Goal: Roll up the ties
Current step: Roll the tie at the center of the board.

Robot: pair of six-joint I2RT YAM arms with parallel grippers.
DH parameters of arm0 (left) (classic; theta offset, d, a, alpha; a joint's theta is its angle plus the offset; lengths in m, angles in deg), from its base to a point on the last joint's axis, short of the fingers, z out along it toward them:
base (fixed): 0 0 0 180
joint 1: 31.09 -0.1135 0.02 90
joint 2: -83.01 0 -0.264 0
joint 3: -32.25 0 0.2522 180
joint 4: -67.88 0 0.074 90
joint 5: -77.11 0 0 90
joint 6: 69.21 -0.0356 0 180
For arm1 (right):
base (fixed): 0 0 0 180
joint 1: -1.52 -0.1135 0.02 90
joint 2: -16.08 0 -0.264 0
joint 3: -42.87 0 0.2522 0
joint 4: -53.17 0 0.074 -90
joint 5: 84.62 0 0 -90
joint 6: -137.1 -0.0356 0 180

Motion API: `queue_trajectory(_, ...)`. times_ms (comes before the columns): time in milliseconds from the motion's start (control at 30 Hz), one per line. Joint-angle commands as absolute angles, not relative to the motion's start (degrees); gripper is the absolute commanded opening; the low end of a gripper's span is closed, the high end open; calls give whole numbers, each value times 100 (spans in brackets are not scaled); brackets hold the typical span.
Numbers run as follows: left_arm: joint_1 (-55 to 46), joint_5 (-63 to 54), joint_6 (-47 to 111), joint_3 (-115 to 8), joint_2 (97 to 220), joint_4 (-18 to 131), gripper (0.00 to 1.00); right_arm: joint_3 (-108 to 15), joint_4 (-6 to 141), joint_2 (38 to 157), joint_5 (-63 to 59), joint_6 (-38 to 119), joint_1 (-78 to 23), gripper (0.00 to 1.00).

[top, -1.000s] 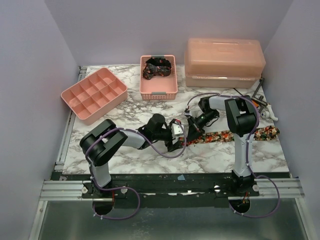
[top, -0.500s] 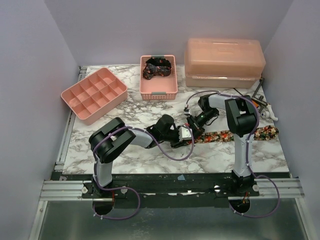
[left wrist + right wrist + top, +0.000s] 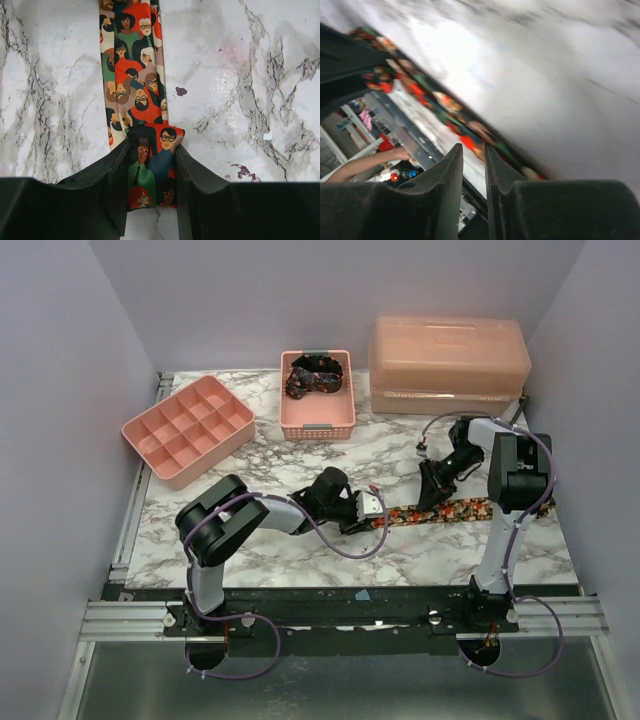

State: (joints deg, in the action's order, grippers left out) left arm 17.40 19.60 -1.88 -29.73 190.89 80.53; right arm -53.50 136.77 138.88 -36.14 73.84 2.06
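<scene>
A tie (image 3: 455,510) printed with small faces in red, orange and green lies stretched along the near-right part of the marble table (image 3: 420,550). My left gripper (image 3: 376,512) is shut on its folded left end. In the left wrist view that doubled end sits between the fingers of the left gripper (image 3: 151,175), and the rest of the tie (image 3: 132,75) runs straight away from them. My right gripper (image 3: 431,498) hovers over the tie's middle. In the blurred right wrist view the right gripper (image 3: 474,155) has a narrow empty gap, with the tie (image 3: 445,102) passing beneath. A dark rolled tie (image 3: 315,373) lies in the pink basket (image 3: 317,425).
A pink divided tray (image 3: 187,427) sits at the left. A pink lidded box (image 3: 448,365) stands at the back right, close behind the right arm. Purple walls close in the table on three sides.
My left gripper has closed on the tie's folded end. My right gripper has let go of that end, opened a little and moved to the right along the tie.
</scene>
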Motion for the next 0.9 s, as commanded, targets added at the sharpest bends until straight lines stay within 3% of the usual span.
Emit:
queue_trajectory(0,1625,2073,-193,-2871,19132,7161,24,-5087,13190,13719,-2300,7376,336,25)
queue_trajectory(367,1476,1926,592,-2799,18450,7313,27,-4292,12731,13562,-1776,7459,370,23)
queue_trajectory(667,1505,1374,-83,-2887,18974,6660,29,-5042,12626,13793,-1852,7250,371,26)
queue_trajectory(800,1511,1104,-165,-2960,19092,6472,29,-5506,12951,13833,-2128,7352,370,34)
queue_trajectory(867,1517,1106,-98,-3034,19135,6416,30,-5744,13299,13718,-2674,7405,360,44)
